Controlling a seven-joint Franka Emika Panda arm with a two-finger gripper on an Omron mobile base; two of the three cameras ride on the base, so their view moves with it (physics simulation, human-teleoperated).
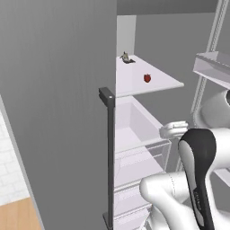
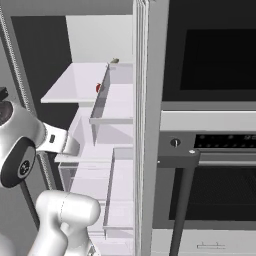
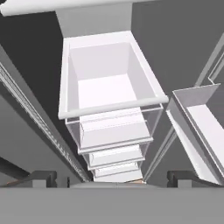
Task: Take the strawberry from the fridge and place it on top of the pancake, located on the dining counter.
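Note:
The fridge point(image 1: 54, 112) stands open, showing a white inside. The strawberry point(image 1: 147, 78), small and red, lies on the white upper shelf point(image 1: 157, 85); in the right base view the strawberry point(image 2: 98, 88) peeks out behind a door-bin wall. My gripper point(image 3: 113, 179) is open and empty, its fingertips point(image 3: 41, 178) spread wide. It hangs in front of the clear drawers point(image 3: 109, 78), below the shelf that bears the fruit. In the left base view the white hand point(image 1: 174, 129) sits right of the top drawer. The pancake and the dining counter are out of view.
A small grey-brown object point(image 1: 126, 57) rests at the back of the same shelf. The fridge's dark bar handle point(image 1: 109, 152) stands left of the drawers. Door bins point(image 3: 201, 118) jut in on the right. A black-glass oven point(image 2: 215, 65) flanks the fridge.

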